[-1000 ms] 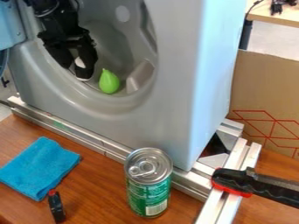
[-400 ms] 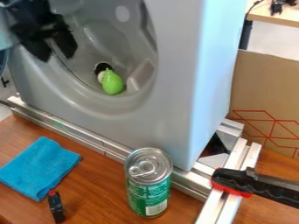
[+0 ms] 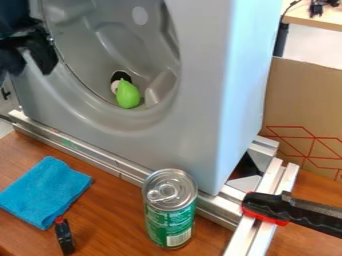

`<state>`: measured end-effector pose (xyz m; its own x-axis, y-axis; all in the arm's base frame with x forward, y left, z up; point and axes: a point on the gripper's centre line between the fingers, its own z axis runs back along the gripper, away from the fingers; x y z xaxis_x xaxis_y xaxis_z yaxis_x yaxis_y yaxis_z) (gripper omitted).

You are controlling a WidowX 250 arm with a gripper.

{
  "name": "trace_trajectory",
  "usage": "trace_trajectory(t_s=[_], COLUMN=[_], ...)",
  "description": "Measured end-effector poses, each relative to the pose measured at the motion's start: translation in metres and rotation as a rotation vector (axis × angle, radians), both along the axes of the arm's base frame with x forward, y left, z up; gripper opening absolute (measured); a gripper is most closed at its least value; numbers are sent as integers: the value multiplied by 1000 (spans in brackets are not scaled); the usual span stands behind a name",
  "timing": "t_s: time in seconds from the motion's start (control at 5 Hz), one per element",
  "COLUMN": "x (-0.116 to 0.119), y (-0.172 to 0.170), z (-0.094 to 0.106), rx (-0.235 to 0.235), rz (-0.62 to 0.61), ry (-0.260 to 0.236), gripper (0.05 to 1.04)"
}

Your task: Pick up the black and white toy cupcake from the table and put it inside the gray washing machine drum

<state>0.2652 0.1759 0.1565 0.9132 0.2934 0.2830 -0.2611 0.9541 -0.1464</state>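
Note:
At the upper left, in front of the round opening's left rim, the black gripper (image 3: 31, 69) hangs open with nothing between its fingers. Inside the grey appliance's bowl-shaped opening (image 3: 127, 45), low down, lies a green pear-shaped thing (image 3: 128, 94). Just behind it, on its upper left, is a small black and white object (image 3: 120, 77), partly hidden by the green one; whether the two touch I cannot tell. Both are well to the right of the gripper and lower.
Metal rails (image 3: 110, 165) run along the appliance's base. On the wooden table are a blue cloth (image 3: 43, 190), a small black object with a red tip (image 3: 64, 236) and a green can (image 3: 170, 210). A black-and-red clamp (image 3: 280, 207) grips the rails at right; cardboard (image 3: 304, 115) stands behind.
The gripper has let go of the black and white object, which now lies by the green thing. It has moved away left; the green thing has shifted slightly right.

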Motion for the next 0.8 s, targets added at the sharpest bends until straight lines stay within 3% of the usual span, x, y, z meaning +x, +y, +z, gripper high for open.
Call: trace_trajectory(t_s=[0.2, 0.4, 0.6, 0.8], x=[-37, -64, -86, -101], y=[-10, -41, -66, -79], z=[-9, -29, -49, -55], rx=[49, 96, 129, 131], rz=[-22, -83, -119, -147], ry=[125, 233, 305, 326], gripper=[1000, 1000, 1000, 1000])
